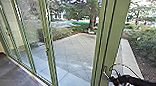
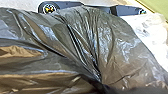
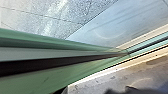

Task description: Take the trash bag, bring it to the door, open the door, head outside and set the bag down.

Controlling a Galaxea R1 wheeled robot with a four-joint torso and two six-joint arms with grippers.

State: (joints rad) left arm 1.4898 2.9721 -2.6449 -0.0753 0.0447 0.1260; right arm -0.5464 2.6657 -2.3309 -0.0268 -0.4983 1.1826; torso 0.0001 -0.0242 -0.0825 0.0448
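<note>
At the left tool (image 2: 101, 84), in the left wrist view, a dark, shiny trash bag (image 2: 112, 47), creased tightly towards the grip. Judging by those creases, closed on the bag, with the exact pinch hidden. Close beside the bag, something pale and crinkled (image 2: 155, 32), perhaps clear plastic; cannot tell for sure.

Likely to handle as soft and limp, with no stiffness to steer by, and slippery on the glossy outside. Probably light to middling, though only a guess with the contents hidden. Thin film, apt to stretch or tear against a latch or frame edge. Best taken by the gathered neck, several folds together, never by one loose flap; best kept clear of the doorway's sides and lowered slowly, with room to slump.

Beside a green post (image 1: 114, 34) in the head view, the right tool (image 1: 107, 76); cannot tell whether open or closed, nor whether touching the post. Likely step in hand: dealing with the door, bag not yet put down.

Indoors, a smooth greyish floor (image 1: 8, 73), edged by a pale sill (image 1: 30, 72) under tall glass panels (image 1: 24, 21) in green frames (image 1: 48, 45). Beyond the sill, flat paving (image 1: 71, 50) with straight joints, probably firm enough for a soft load. Past the paving's far edge, a tree trunk (image 1: 93, 20); off its right-hand edge, dense bushes (image 1: 149, 46).
</note>
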